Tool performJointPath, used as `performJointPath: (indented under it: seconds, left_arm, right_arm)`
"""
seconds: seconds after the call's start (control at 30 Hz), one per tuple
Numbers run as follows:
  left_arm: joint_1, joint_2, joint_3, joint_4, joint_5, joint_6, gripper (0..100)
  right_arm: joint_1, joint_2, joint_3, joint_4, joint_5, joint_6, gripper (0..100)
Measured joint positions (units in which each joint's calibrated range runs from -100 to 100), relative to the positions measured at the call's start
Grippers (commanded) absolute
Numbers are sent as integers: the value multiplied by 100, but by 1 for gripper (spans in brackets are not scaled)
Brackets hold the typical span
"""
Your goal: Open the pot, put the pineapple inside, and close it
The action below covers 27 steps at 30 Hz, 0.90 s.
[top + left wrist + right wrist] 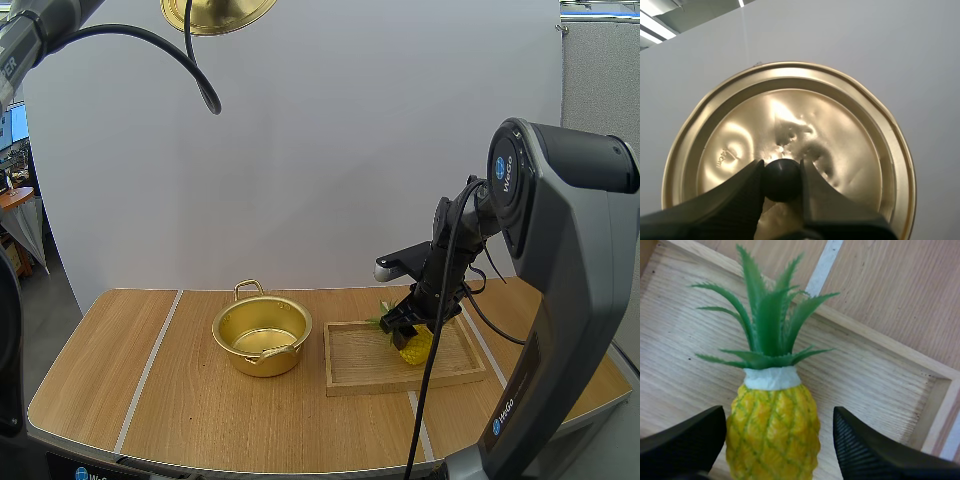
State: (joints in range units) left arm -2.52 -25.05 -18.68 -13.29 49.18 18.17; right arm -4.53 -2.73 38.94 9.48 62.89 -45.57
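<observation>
The gold pot [262, 336] stands open on the table, left of the wooden tray [352, 372]. Its gold lid [217, 13] hangs high above the table, and in the left wrist view my left gripper [782, 176] is shut on the lid's black knob [781, 180], the lid [840, 140] facing the camera. A yellow pineapple [416, 345] with green leaves lies in the tray. My right gripper [404, 333] is down over it. In the right wrist view the pineapple [772, 432] lies between the open fingers [875, 452], with gaps on both sides.
The tray's raised rim [880, 342] runs beyond the pineapple's leaves. Pale stripes [150, 365] cross the wooden tabletop. The right arm's large grey body [560, 300] stands at the table's right side.
</observation>
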Motion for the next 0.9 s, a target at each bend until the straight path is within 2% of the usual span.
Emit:
performJointPath:
  seconds: [0.47, 0.5, 0.67, 0.7, 0.9]
  left_arm:
    - [0, 0, 0, 0, 0, 0, 0]
    - [0, 0, 0, 0, 0, 0, 0]
    - [0, 0, 0, 0, 0, 0, 0]
    - [0, 0, 0, 0, 0, 0, 0]
    - [0, 0, 0, 0, 0, 0, 0]
  right_arm:
    - [0, 546, -12, -47, -371, 0, 100]
    - [0, 546, -12, -47, -371, 0, 91]
    - [0, 546, -12, 33, -192, -9, 5]
    - [0, 546, -12, 57, -135, -9, 0]
    - [0, 378, -12, 95, 92, -9, 0]
